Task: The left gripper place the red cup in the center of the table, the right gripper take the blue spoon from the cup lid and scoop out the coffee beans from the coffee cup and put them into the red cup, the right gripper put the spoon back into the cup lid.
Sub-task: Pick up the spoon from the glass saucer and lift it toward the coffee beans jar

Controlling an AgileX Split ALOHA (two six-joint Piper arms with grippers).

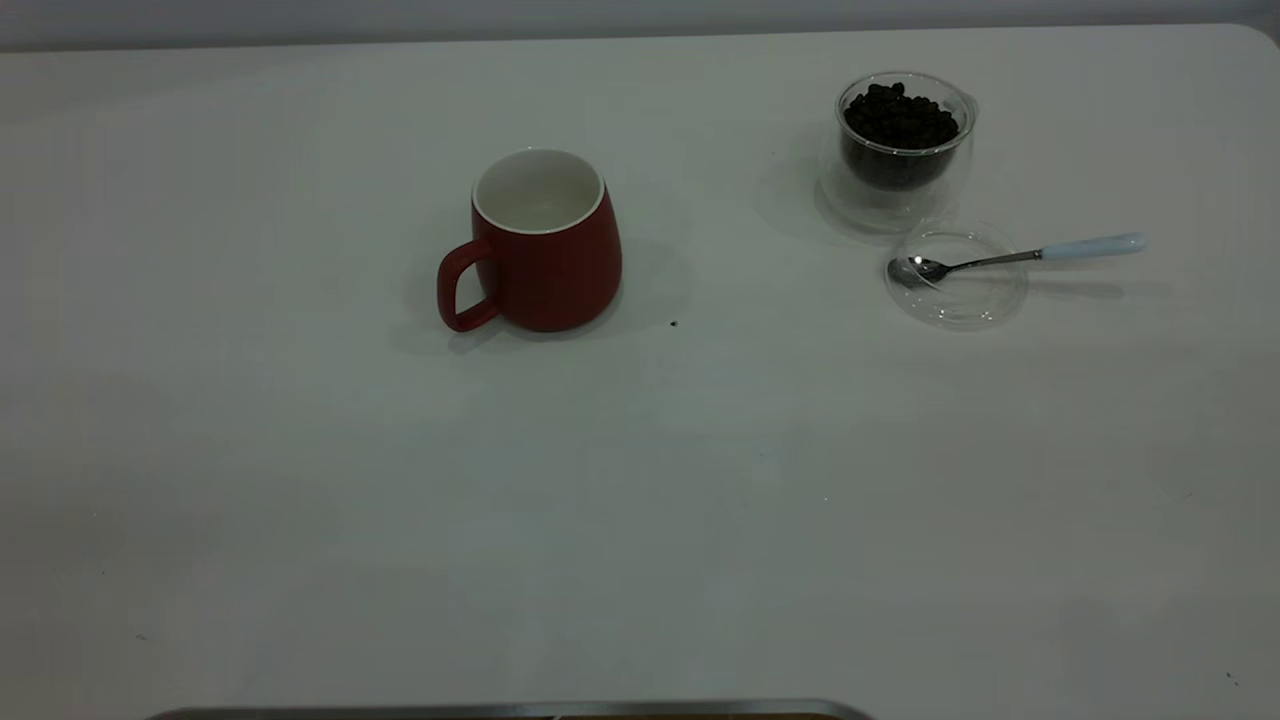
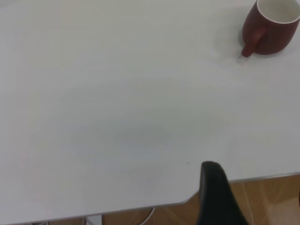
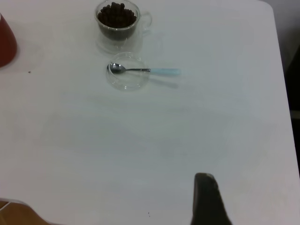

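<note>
A red cup with a white inside stands upright left of the table's middle, handle toward the near left. It also shows in the left wrist view and at the edge of the right wrist view. A glass coffee cup full of dark beans stands at the far right. Just in front of it lies a clear cup lid. The blue-handled spoon rests with its bowl in the lid. My left gripper and right gripper each show only as a dark part, far from all objects.
A small dark speck lies on the table right of the red cup. A metal rim shows at the near edge. The table's edge and a wooden floor lie below my left gripper.
</note>
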